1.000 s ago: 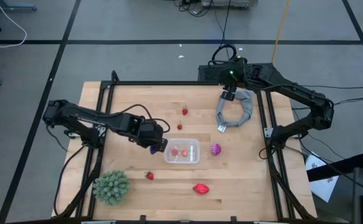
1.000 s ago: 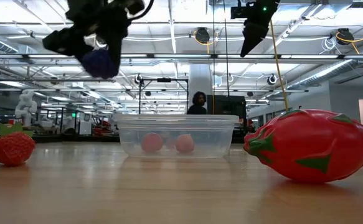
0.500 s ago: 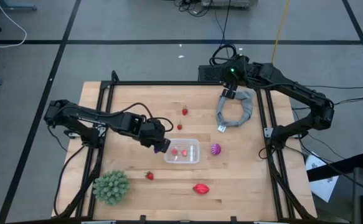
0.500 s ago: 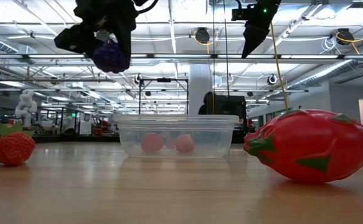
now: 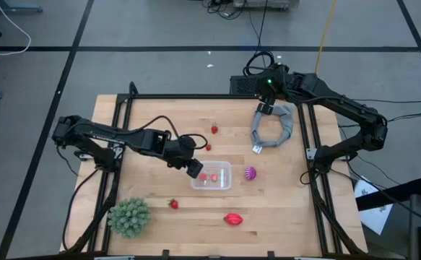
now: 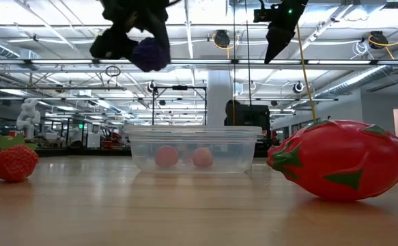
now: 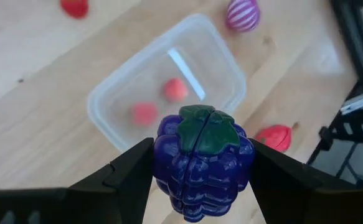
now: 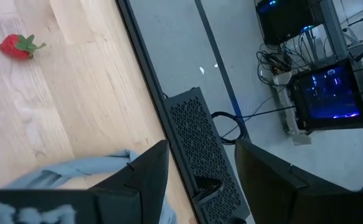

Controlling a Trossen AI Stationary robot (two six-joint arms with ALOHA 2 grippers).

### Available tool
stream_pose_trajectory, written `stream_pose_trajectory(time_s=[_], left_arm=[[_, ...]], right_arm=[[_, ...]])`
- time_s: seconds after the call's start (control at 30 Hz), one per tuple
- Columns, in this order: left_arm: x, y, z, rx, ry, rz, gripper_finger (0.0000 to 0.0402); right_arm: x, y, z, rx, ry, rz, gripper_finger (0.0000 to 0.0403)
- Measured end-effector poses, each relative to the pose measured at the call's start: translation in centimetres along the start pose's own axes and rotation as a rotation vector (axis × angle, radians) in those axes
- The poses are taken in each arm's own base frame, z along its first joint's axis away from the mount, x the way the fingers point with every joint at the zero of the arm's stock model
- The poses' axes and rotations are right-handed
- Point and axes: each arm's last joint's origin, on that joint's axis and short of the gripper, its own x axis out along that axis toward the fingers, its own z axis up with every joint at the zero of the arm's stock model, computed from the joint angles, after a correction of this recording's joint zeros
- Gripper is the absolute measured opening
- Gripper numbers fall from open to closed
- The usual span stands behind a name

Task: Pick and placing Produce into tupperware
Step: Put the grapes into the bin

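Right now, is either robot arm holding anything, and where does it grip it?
The left gripper pinches the purple grape toy by its sides. The right gripper holds nothing.

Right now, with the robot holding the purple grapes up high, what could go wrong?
The left gripper holds the purple grapes high above the tupperware's edge, not its middle. Dropped from here, they might hit the rim and bounce out onto the table. The tub is small and light-looking, with two red berries already inside, so a hard landing could knock it sideways or pop them out.
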Motion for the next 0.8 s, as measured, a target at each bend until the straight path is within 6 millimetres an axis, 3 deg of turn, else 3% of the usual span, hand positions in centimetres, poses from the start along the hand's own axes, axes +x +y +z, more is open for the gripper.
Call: stream_pose_trajectory(time_s=[0.13, 0.23, 0.5, 0.6, 0.8], left_arm=[[0.8, 0.7, 1.0, -0.005, 0.059, 0.019, 0.0237], [0.3, 0.5, 1.9, 0.022, 0.079, 0.053, 0.0237], [-2.7, -3.3, 5.0, 0.185, 0.052, 0.228, 0.0237], [-1.5, -4.4, 5.5, 0.252, 0.094, 0.307, 0.0237], [3.2, -5.6, 5.1, 0.404, 0.217, 0.402, 0.0237]], right_arm=[[0.0, 0.0, 0.1, 0.001, -0.006, -0.003, 0.0177], [0.0, 0.0, 0.1, -0.011, -0.011, -0.004, 0.0177], [0.0, -0.1, 0.1, -0.015, -0.012, -0.008, 0.0177], [0.0, -0.2, 0.1, -0.012, -0.008, -0.013, 0.0177], [0.4, -0.9, -0.3, 0.012, 0.012, -0.03, 0.0177]])
